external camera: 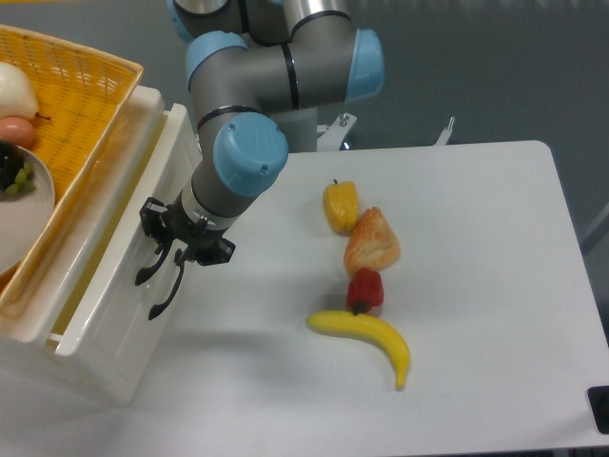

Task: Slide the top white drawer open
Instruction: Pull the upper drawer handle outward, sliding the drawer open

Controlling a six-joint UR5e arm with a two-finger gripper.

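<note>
The yellow wicker basket (67, 105) sits on top of the white cabinet (105, 352) at the left edge of the table (476, 286); inside it I see a white plate (24, 214) with something dark on it, a pale round fruit (14, 90) and a reddish piece beside it. The top white drawer (124, 238) is just under the basket, pulled out a little so a gap shows along its upper edge. My gripper (157, 276) is at the drawer front, its black curved fingers partly open, nothing held between them as far as I can see. To my right, well apart, lie a yellow pepper (341, 205), a piece of bread (372, 242), a red pepper (365, 289) and a banana (366, 338) in a rough line. The table between the cabinet and that row is bare white surface.
</note>
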